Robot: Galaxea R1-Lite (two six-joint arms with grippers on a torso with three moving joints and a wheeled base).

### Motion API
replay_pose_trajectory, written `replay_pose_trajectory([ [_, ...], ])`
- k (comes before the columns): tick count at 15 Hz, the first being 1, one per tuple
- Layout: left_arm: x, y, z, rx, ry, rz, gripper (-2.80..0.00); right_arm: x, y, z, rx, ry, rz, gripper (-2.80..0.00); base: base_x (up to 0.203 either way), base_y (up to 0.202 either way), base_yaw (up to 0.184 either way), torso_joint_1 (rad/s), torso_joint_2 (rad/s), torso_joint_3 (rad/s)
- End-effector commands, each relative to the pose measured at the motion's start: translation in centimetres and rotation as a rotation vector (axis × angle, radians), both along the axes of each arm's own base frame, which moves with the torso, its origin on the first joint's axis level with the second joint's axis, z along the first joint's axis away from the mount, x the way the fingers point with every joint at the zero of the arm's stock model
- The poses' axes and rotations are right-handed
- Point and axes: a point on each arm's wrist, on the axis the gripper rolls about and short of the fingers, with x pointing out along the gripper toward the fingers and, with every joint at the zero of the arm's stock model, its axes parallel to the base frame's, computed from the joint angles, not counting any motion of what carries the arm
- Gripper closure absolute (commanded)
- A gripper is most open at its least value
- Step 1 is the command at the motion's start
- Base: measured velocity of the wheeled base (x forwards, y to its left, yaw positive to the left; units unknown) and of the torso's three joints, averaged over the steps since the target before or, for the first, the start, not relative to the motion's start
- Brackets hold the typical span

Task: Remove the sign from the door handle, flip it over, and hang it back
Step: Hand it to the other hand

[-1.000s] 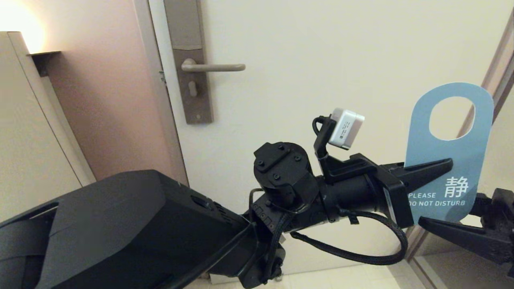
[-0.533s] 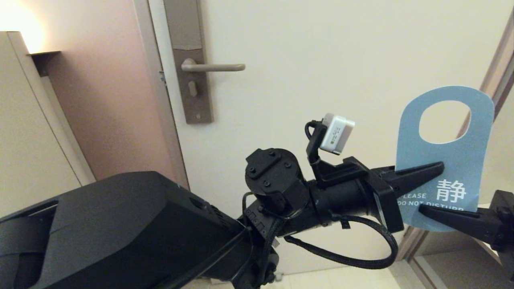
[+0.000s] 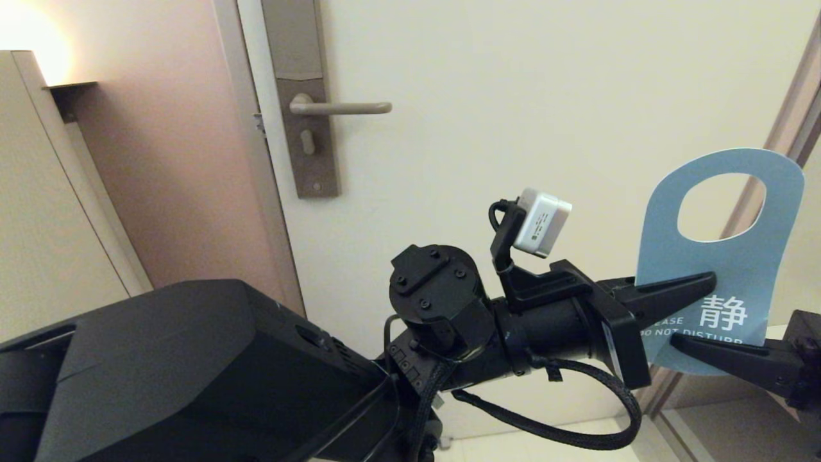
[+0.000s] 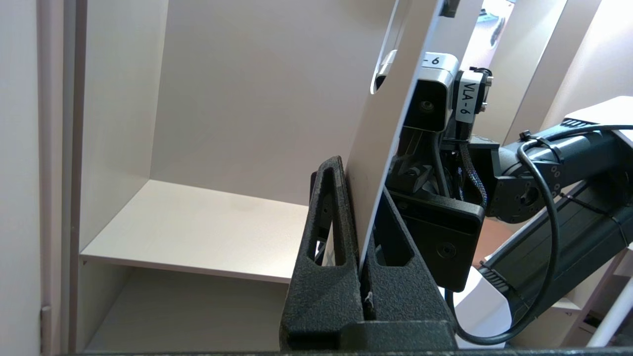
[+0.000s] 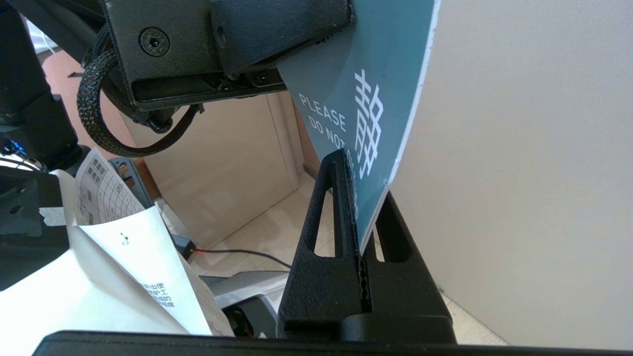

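The sign point(image 3: 737, 256) is off the door handle point(image 3: 346, 108) and held upright in the air at the right, its blue "DO NOT DISTURB" face toward the head camera. My left gripper point(image 3: 702, 283) comes in from the left and is shut on the sign's lower half. From the right, my right gripper point(image 3: 683, 341) is shut on the sign's bottom edge. The left wrist view shows the sign's pale back point(image 4: 390, 113) pinched in the left gripper point(image 4: 360, 183). The right wrist view shows the blue sign point(image 5: 381, 74) clamped in the right gripper point(image 5: 363, 180). The handle stands bare, far up and left.
The pale door point(image 3: 513, 96) fills the background, with the tall backplate point(image 3: 301, 141) at its left edge and a door frame point(image 3: 795, 96) at right. A beige cupboard point(image 3: 45, 192) stands left. Printed papers point(image 5: 123, 247) and a floor cable point(image 5: 237, 253) show below the right arm.
The right gripper, open under the sign a second ago, has shut on its bottom edge. The sign and left gripper have sunk slightly.
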Motion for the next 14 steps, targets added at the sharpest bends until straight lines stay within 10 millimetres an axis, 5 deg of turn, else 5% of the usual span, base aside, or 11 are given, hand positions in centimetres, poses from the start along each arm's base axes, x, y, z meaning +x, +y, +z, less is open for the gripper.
replay_pose_trajectory([
  [1,-0.1,0.1,0.1,-0.007,-0.002,-0.005,0.00,0.0,0.0,0.0,0.001,0.002,0.004,0.00,0.000,0.000,0.000,0.000,0.00,0.000],
  [3,-0.1,0.1,0.0,-0.002,-0.006,-0.004,0.00,0.0,0.0,-0.1,0.001,0.002,0.004,0.00,0.000,0.000,0.000,0.000,0.00,0.000],
  [4,-0.1,0.1,-0.1,-0.001,-0.006,-0.003,-2.80,0.0,0.0,-0.1,0.001,0.004,0.004,0.00,0.000,0.000,0.000,0.000,0.00,0.000],
  [14,-0.9,2.4,-0.8,0.033,0.012,0.006,-2.80,-0.3,0.0,-0.3,0.000,0.006,0.004,0.00,0.000,0.000,0.000,0.000,0.00,0.000],
])
